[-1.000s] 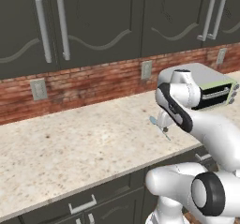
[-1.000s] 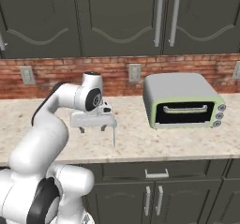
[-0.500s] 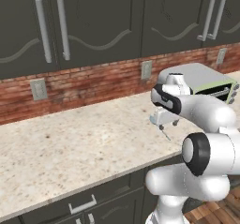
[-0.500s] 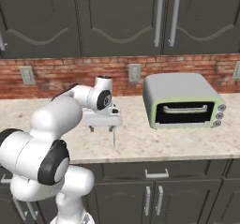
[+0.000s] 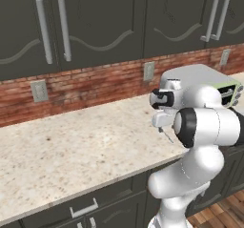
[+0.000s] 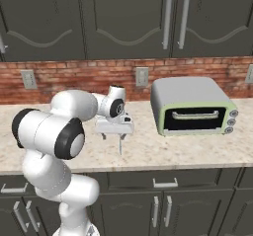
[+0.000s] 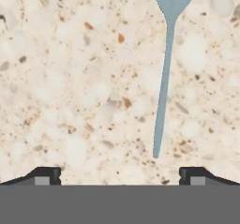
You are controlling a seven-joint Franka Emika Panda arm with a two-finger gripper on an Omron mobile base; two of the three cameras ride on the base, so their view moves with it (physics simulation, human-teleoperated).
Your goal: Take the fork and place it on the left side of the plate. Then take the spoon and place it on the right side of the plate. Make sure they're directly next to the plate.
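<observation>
The spoon (image 7: 165, 78) lies flat on the speckled tabletop (image 7: 70, 101), handle end pointing toward the gripper (image 7: 120, 175), whose jaws stand released and empty just above it. This looks like the approach to the spoon; next, the jaws must centre over the thin handle, descend and close on it.

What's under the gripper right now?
In the hand view, the pale blue spoon lies flat on the speckled counter below the open gripper. Its bowl is partly cut off at the frame's top edge.
</observation>
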